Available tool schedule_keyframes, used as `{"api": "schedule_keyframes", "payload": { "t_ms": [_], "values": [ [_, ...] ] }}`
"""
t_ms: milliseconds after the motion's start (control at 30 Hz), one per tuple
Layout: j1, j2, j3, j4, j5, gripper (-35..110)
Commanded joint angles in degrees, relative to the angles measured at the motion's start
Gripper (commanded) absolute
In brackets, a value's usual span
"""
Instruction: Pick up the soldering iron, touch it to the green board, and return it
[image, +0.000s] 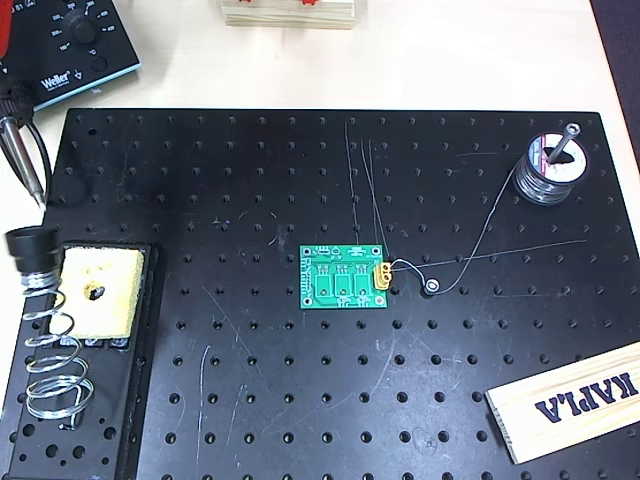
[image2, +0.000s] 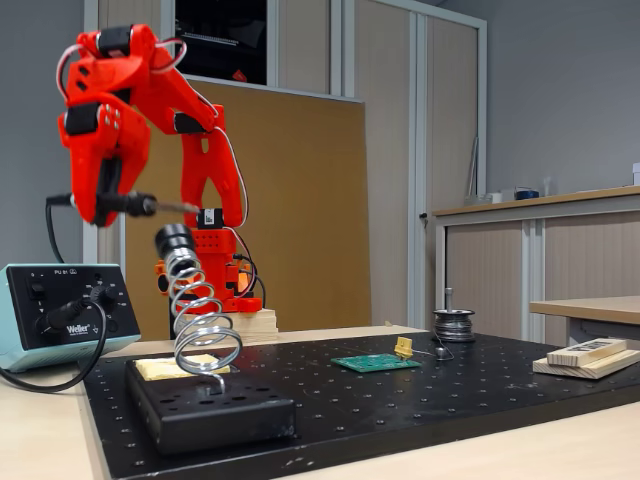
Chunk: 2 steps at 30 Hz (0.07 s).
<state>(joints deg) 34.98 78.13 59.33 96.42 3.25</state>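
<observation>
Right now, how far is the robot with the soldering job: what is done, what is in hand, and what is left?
Done: the soldering iron is out of the coiled stand, whose spring is empty. In hand: the gripper holds the iron in the air above the stand, roughly level, tip pointing right in the fixed view. Left: carrying the tip to the green board, which lies untouched mid-plate, then putting the iron back into the stand.
</observation>
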Motion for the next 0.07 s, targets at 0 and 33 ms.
{"api": "schedule_keyframes", "payload": {
  "t_ms": [0,33],
  "values": [
    [0.44,0.18,-4.39,5.19,0.18,0],
    [0.53,0.26,-4.57,6.06,0.0,0]
  ]
}}
